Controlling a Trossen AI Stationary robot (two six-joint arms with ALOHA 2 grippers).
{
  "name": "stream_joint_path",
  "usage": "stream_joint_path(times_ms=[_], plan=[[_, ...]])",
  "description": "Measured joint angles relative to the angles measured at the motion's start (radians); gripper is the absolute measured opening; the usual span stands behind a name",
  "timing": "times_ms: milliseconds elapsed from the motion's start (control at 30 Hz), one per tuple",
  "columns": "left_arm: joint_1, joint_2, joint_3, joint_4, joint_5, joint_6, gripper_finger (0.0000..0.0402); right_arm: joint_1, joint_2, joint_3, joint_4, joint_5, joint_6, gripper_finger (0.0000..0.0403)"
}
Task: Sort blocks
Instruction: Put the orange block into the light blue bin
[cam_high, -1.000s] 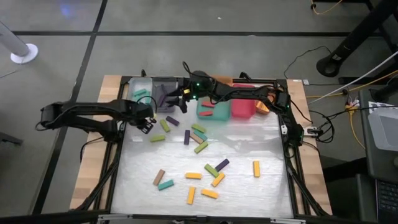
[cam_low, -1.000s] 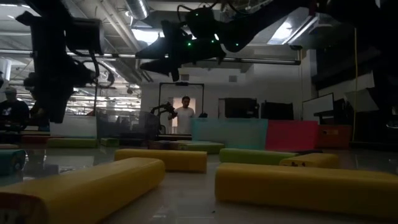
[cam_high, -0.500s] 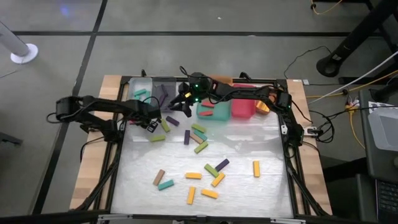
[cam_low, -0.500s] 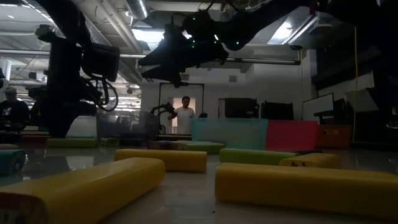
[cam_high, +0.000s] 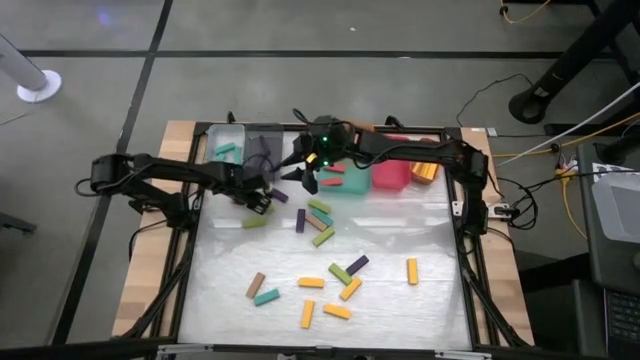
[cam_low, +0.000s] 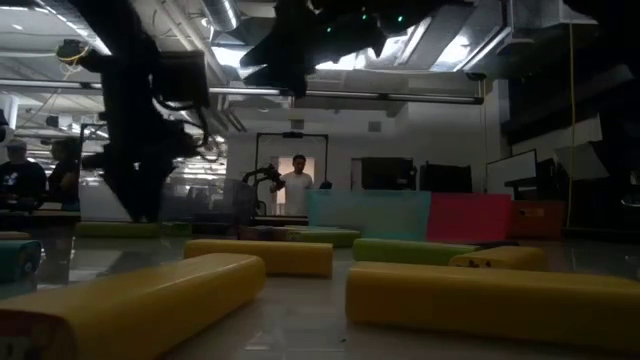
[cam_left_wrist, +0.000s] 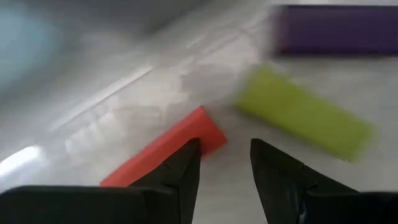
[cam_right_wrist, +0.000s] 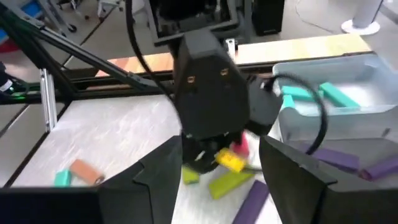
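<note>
Several blocks lie flat on the table in yellow (cam_high: 311, 283), olive (cam_high: 322, 237), teal (cam_high: 266, 297), purple (cam_high: 357, 264) and brown (cam_high: 255, 285). My left gripper (cam_high: 258, 202) (cam_left_wrist: 224, 158) is open, low over the far-left part of the table. A red block (cam_left_wrist: 165, 149) lies right before one fingertip, with an olive block (cam_left_wrist: 301, 113) and a purple block (cam_left_wrist: 336, 28) just beyond. My right gripper (cam_high: 305, 180) (cam_right_wrist: 221, 152) is part open and raised above the table beside the teal bin (cam_high: 345, 186). It looks down on the left gripper. My left gripper comes down slanting at the red block's end (cam_left_wrist: 208, 127), one fingertip (cam_left_wrist: 186, 158) right against its edge in the wrist view. I cannot tell whether it touches. The block lies flat on the table.
Bins stand along the far edge: a clear bin (cam_high: 215, 140) holding teal blocks, a grey bin (cam_high: 262, 135) with purple ones, then teal, red (cam_high: 392, 178) and orange (cam_high: 428, 172) bins. A dark frame rims the table. The near half holds scattered blocks with gaps between them.
My left gripper has moved toward the table's right, from beside the clear bin to over the blocks near the purple and olive ones. My right gripper has risen and drawn away from the grey bin, toward the right and near side.
</note>
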Motion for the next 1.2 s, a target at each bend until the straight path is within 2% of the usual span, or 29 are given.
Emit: stream_joint_path(times_ms=[233, 600, 700, 967, 1100, 1200], plan=[[-0.013, -0.007, 0.041, 0.023, 0.002, 0.185, 0.0129, 0.0, -0.078, 0.001, -0.204, 0.014, -0.038, 0.0214], [-0.009, -0.009, 0.045, -0.088, -0.011, 0.548, 0.0129, 0.005, -0.103, 0.0, -0.475, 0.048, -0.075, 0.0214], [-0.008, -0.009, 0.023, -0.068, -0.013, 0.564, 0.0129, 0.02, -0.103, 0.0, -0.499, 0.097, -0.075, 0.0214], [0.013, -0.012, -0.04, 0.037, -0.051, 0.593, 0.0129, 0.105, -0.118, 0.0, -0.55, 0.108, -0.076, 0.0214], [0.042, -0.01, -0.069, 0.075, 0.011, 0.593, 0.0129, 0.172, -0.13, 0.0, -0.59, 0.133, -0.075, 0.0214], [0.052, -0.011, -0.069, 0.074, 0.049, 0.574, 0.0128, 0.23, -0.13, 0.0, -0.639, 0.205, -0.073, 0.0214]])
